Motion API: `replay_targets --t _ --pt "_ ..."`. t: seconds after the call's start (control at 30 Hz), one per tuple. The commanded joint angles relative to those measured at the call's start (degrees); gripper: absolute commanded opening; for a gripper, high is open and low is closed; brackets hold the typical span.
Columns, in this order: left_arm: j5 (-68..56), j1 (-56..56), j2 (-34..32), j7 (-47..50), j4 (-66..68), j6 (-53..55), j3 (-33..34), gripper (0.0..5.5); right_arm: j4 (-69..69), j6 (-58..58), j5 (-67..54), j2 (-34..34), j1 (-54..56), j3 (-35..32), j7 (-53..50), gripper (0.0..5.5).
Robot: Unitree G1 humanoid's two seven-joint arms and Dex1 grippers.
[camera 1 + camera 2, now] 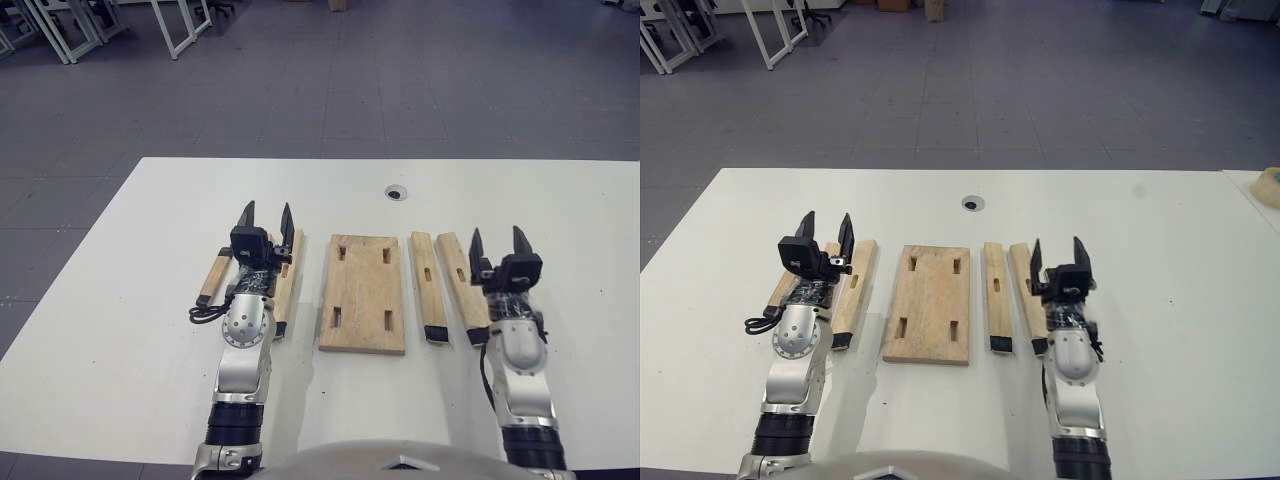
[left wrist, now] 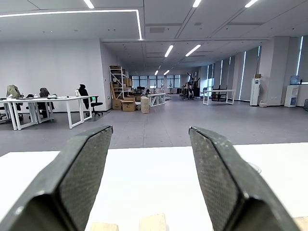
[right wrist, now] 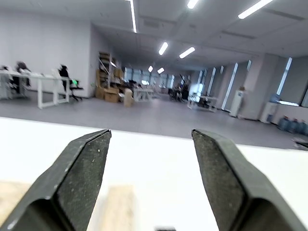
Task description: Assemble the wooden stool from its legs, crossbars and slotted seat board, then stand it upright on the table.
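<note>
The slotted seat board [image 1: 363, 292] lies flat and unassembled on the table [image 1: 120, 330]. It sits between the two grippers, to the right of the left gripper [image 1: 267, 210] and to the left of the right gripper [image 1: 497, 233]. Four rectangular slots are cut in its face, two at the far end and two at the near end.

On the right side, the inner right bar [image 1: 425, 280] lies just beside the board's right edge, apart from it. The outer right bar [image 1: 458, 280] lies just beside the inner one, immediately left of the right gripper. Each has one slot and a dark near tip.

On the left side, the inner left bar [image 1: 291, 270] lies between the left gripper and the board, just beside the gripper. The outer left bar [image 1: 213, 275] lies on the gripper's other side. All the bars lie roughly along the board's long edges.

Both grippers are released. The fingers are spread, point away from the robot, and have nothing between them. The left wrist view shows the left fingers [image 2: 82, 187] apart, with two wooden ends low in the gap. The right wrist view shows the right fingers [image 3: 82, 183] equally apart.

A round grommet hole [image 1: 397, 192] sits in the tabletop beyond both grippers, past the board's far end. White-framed desks [image 2: 72, 103] stand in the room behind.
</note>
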State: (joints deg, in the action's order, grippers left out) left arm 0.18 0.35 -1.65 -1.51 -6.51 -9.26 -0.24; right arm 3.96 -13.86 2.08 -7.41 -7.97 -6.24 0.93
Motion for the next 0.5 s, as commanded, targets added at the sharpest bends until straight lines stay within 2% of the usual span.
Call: replay_targets --t 0.03,0.3,0.5 --pt "0.0 1.4 -0.3 -0.1 -0.3 0.4 0.2 2.95 4.1 9.1 -2.1 -3.8 -5.6 -3.3 3.2 3.09" --pt "0.4 3.3 0.2 0.5 -1.3 0.7 0.1 2.95 11.7 24.5 -9.6 -6.6 -10.1 -3.6 10.8 3.09" --pt "0.3 3.8 0.4 0.6 -1.3 0.9 0.1 2.95 12.9 34.6 -13.8 -7.0 -9.5 -4.9 12.1 3.09"
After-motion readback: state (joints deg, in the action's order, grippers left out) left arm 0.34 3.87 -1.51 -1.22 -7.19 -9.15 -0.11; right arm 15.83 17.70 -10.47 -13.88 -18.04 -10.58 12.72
